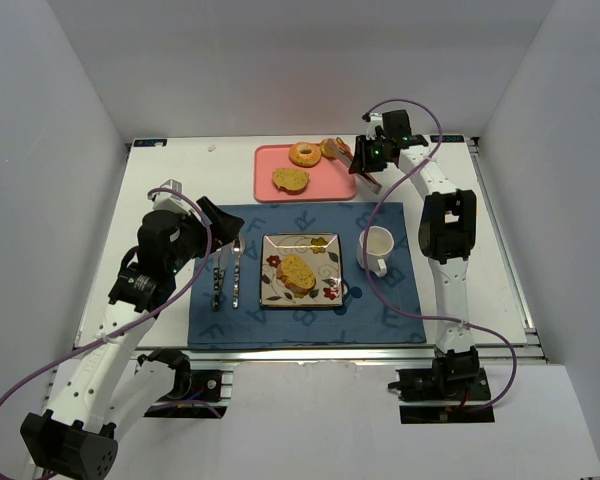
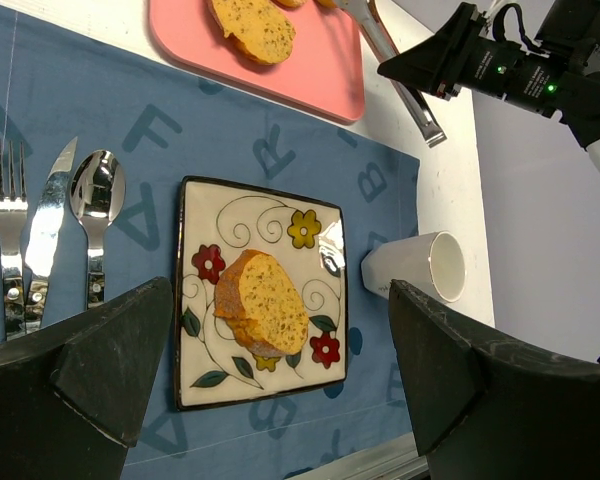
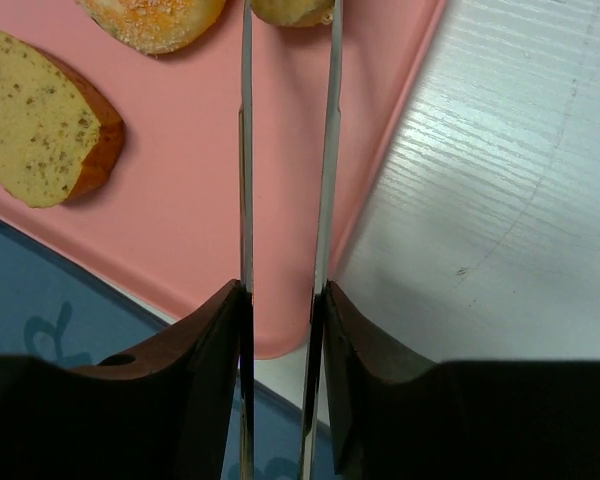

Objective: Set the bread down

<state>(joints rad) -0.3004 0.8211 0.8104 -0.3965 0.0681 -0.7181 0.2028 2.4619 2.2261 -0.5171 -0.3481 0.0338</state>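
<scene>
The right claw (image 3: pixel 283 300) is clamping tongs (image 3: pixel 246 150) around a bun (image 3: pixel 290 10). The left claw (image 2: pixel 280 345) is hanging wide apart.

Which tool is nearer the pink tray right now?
Right. The right tool, gripping tongs, sits at the pink tray's right edge; the left tool hangs over the mat's left side.

Left arm (image 1: pixel 102 345), lower left: white links, black joint housings, purple cable (image 1: pixel 209 245) looping alongside. Right arm (image 1: pixel 447 290): identical finish; green indicator light (image 1: pixel 378 150) lit at wrist. Left gripper (image 2: pixel 280 365): black, wedge-shaped fingers.
</scene>
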